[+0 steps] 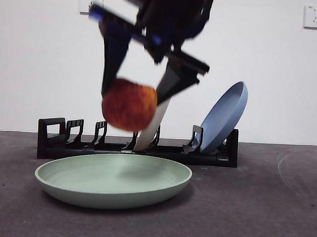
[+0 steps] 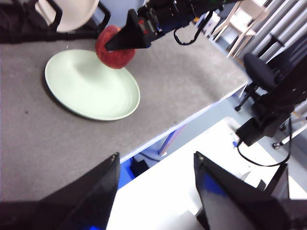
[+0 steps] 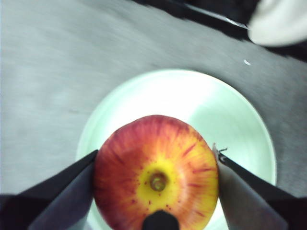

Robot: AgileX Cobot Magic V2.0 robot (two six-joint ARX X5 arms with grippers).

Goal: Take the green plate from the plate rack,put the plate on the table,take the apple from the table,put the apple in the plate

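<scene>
Apple carried over green plate, release pending

Right gripper (image 1: 132, 98) clamped on the red apple (image 1: 129, 105), one jaw on each flank, stem dimple facing the wrist camera. Apple held in the air, clear of the green plate (image 1: 112, 180), which lies flat on the table (image 1: 270, 209) just in front of the plate rack (image 1: 56, 137).

For a clean placement: lower straight down over the middle of the plate, keep the jaws shut until the apple touches or nearly touches the dish, then part them evenly. Likely to roll if dropped from height, so worth keeping well inside the raised rim.

Left gripper (image 2: 156, 177) waiting with jaws apart, holding nothing, out past the table edge.

Dark grey mottled surface, rough and matte. Blue plate (image 1: 225, 116) leaning in the rack, cream-white plate (image 1: 153, 126) standing in a slot behind the apple. Plain white wall behind with two sockets (image 1: 315, 16); office chairs (image 2: 261, 72) visible beyond the table in the left wrist view.
</scene>
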